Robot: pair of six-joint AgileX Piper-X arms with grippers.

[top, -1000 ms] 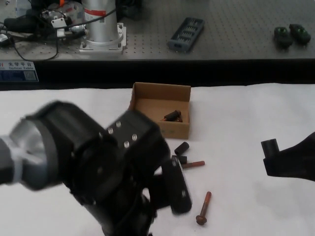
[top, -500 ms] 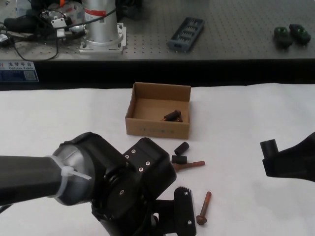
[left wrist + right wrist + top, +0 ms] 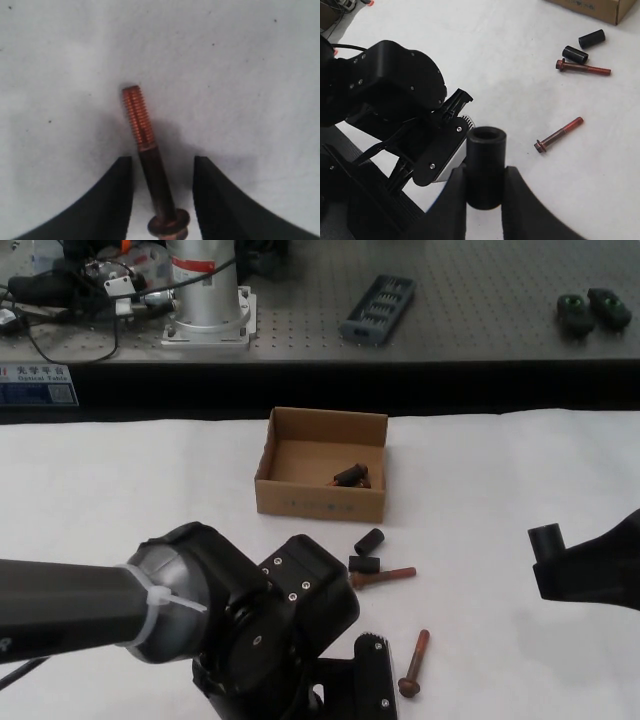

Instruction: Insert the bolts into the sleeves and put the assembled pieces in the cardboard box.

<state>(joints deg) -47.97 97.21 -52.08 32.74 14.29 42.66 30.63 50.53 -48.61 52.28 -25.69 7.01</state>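
Note:
A copper bolt (image 3: 150,160) lies on the white cloth between the open fingers of my left gripper (image 3: 162,161), untouched. In the high view another bolt (image 3: 413,663) lies just right of the left gripper (image 3: 374,685), near the front edge. My right gripper (image 3: 486,200) is shut on an upright black sleeve (image 3: 486,167), held above the cloth at the right (image 3: 548,538). A third bolt (image 3: 385,575) lies by two loose sleeves (image 3: 368,540) in front of the cardboard box (image 3: 320,502). An assembled piece (image 3: 350,476) lies inside the box.
The bulky left arm (image 3: 200,630) covers the near left of the cloth. Behind the cloth a dark bench carries a metal post (image 3: 205,290), a blue rack (image 3: 378,308) and cables. The cloth's right side has free room.
The left arm swung down and toward the near edge, bringing its gripper low beside the loose bolt. The right arm and its sleeve stayed put.

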